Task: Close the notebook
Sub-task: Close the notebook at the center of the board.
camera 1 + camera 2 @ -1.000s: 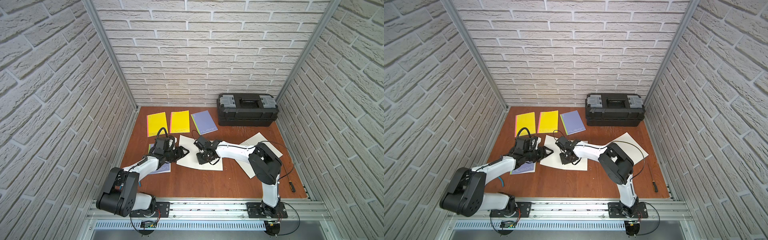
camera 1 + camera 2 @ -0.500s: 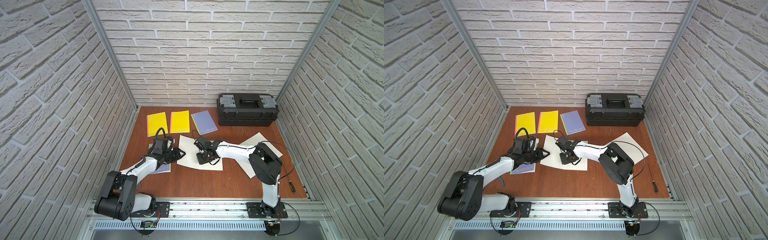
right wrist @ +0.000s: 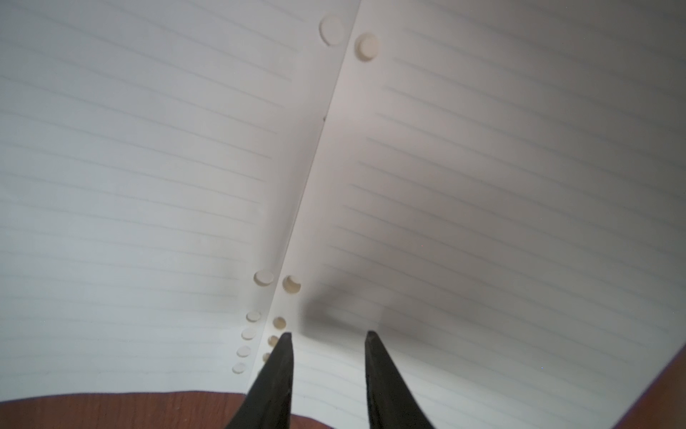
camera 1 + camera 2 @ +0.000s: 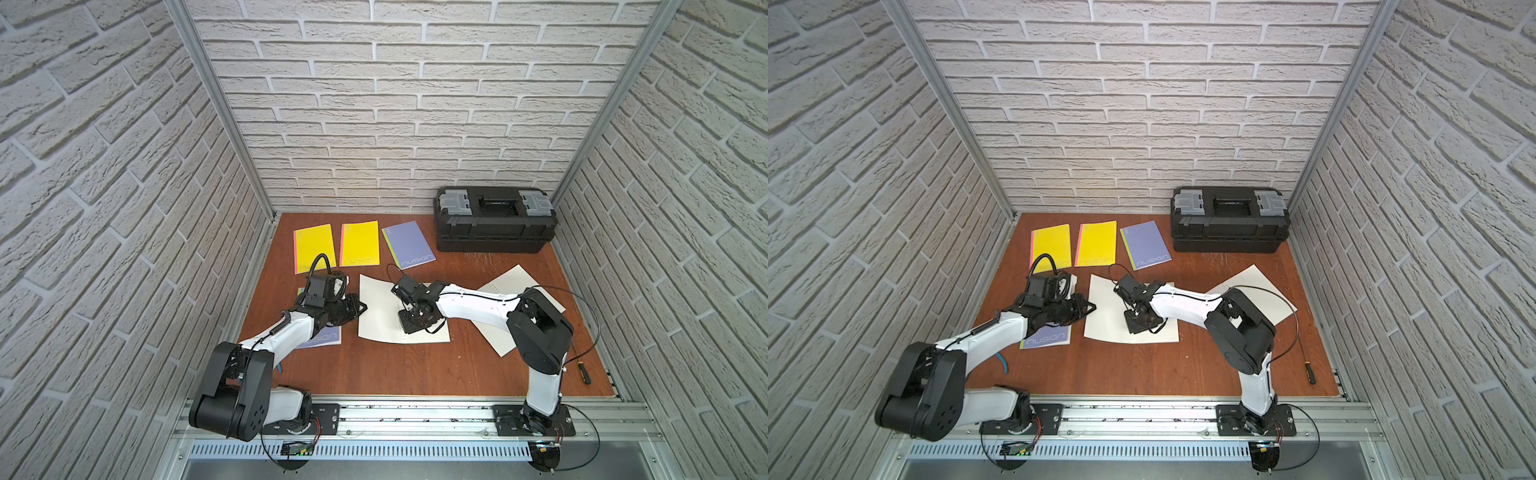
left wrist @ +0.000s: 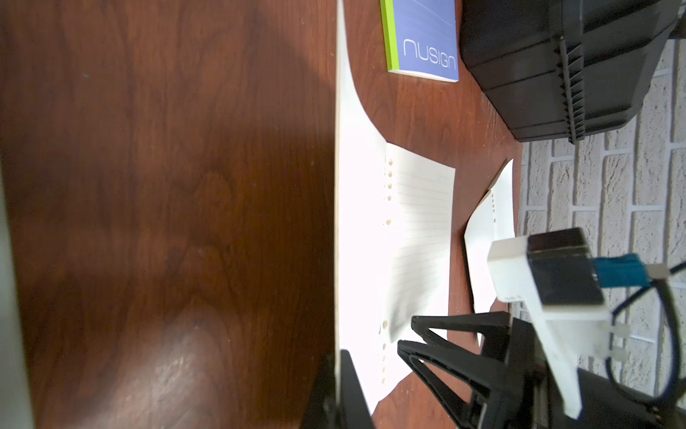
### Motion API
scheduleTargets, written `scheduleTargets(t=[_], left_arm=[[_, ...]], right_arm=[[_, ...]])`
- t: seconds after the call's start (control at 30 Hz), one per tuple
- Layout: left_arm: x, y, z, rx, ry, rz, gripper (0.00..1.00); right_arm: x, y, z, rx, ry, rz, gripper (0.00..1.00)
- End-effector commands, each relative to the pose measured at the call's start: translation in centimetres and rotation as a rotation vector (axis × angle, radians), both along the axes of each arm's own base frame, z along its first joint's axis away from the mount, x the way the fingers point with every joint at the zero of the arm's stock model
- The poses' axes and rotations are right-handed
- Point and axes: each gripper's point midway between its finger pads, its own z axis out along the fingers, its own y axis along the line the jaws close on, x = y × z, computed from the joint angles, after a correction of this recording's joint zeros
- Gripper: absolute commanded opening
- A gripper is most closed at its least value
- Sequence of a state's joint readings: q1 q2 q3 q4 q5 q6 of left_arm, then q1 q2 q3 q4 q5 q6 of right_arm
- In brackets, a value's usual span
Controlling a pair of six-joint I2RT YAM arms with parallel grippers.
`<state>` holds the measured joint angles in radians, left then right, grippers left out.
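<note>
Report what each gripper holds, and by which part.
The left gripper is shut on the open notebook, pinching the outer edge of its left page. The right gripper holds nothing; its parted tips point at the page beside the spine.

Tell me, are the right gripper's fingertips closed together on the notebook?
No, the right wrist view shows a gap between the fingertips of the right gripper over the open notebook.

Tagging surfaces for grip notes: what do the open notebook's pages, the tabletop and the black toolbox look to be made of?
Open notebook: matte white paper, going by the ruled lines, punched holes and curling sheet.
Tabletop: reddish wood grain with a slight sheen, possibly laminate or veneer.
Toolbox: black moulded plastic, judging by the ribbed sides and grey latches.
</note>
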<state>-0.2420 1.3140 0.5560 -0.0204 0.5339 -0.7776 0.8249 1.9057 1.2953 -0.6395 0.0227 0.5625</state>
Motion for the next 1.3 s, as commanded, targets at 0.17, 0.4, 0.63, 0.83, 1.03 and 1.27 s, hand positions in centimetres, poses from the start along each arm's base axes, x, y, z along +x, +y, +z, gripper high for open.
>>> scheduleTargets(t=[0.17,0.4,0.63,0.83,1.03,1.27], left_arm=[[0.9,1.6,0.6,0.058,-0.028,0.055,0.0],[0.6,2.6,1.5,0.1,-0.043,0.081,0.0],[0.2,3.4,2.7,0.116,-0.06,0.098,0.0],[0.0,3.8,3.5,0.131,-0.065,0.096,0.0],[0.2,3.6,3.8,0.119,-0.066,0.09,0.03],[0.5,3.3,4.4,0.107,-0.079,0.08,0.1]], right_arm=[[0.4,-1.7,2.8,-0.016,-0.056,-0.005,0.34],[1.4,-4.2,2.5,-0.042,-0.046,-0.042,0.35],[2.4,-5.7,1.9,-0.056,-0.03,-0.071,0.36],[3.0,-5.8,1.1,-0.057,-0.012,-0.074,0.37],[3.3,-6.0,-0.1,-0.054,0.014,-0.086,0.38],[3.6,-5.9,-0.9,-0.036,0.029,-0.092,0.39]])
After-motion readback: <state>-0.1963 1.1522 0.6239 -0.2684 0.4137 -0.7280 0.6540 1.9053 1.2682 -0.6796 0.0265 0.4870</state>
